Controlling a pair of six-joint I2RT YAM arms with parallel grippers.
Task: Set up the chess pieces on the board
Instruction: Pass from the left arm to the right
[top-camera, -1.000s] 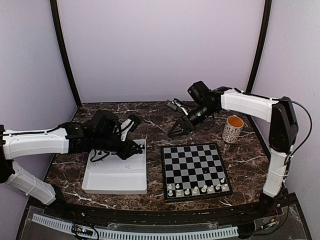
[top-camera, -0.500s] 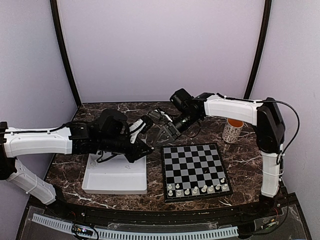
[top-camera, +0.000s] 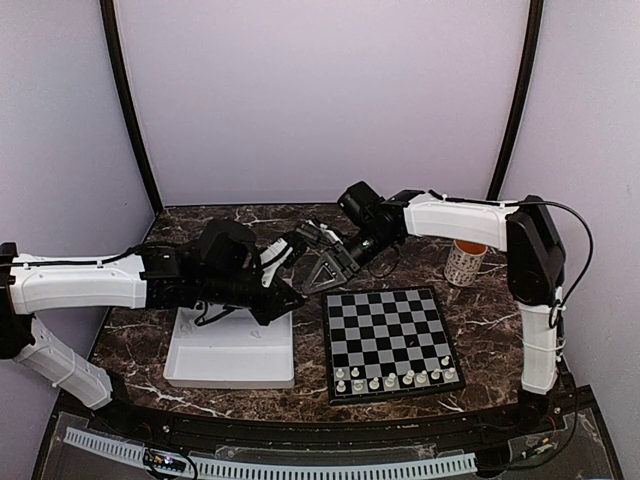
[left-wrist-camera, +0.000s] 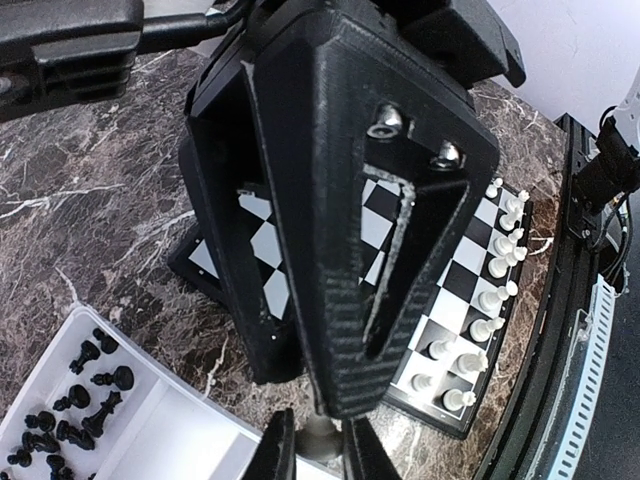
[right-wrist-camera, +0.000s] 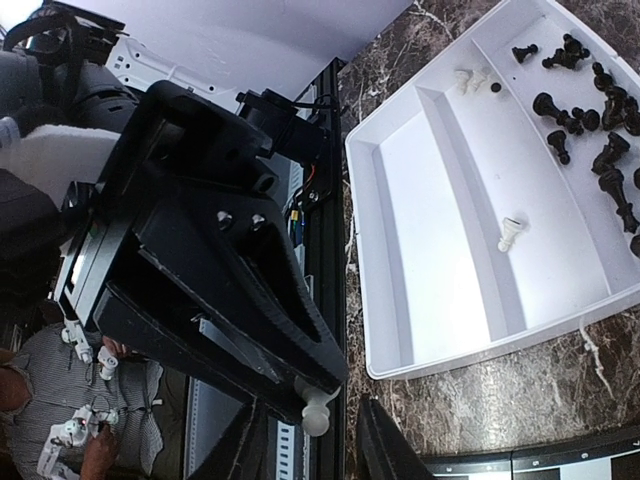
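Observation:
My left gripper (left-wrist-camera: 320, 455) is shut on a small white chess piece (left-wrist-camera: 322, 437), held above the marble between the tray and the board (top-camera: 390, 340). My right gripper (right-wrist-camera: 315, 445) has come up tip to tip with it. Its fingers (left-wrist-camera: 340, 220) stand on either side of the same piece (right-wrist-camera: 316, 408), open, with a gap showing on each side. In the top view both grippers meet at the board's far left corner, left gripper (top-camera: 294, 282) and right gripper (top-camera: 310, 280). White pieces (top-camera: 395, 378) line the board's near rows. Several black pieces (right-wrist-camera: 590, 130) lie in the tray.
The white tray (top-camera: 230, 350) sits left of the board, with a few loose white pieces (right-wrist-camera: 511, 232) in its middle compartment. A patterned mug (top-camera: 465, 258) stands at the back right, behind the board. Pale walls and dark posts ring the marble table.
The right arm moved a little left to the left gripper. The left gripper rose from the tray toward it. The right jaws have narrowed around the white piece.

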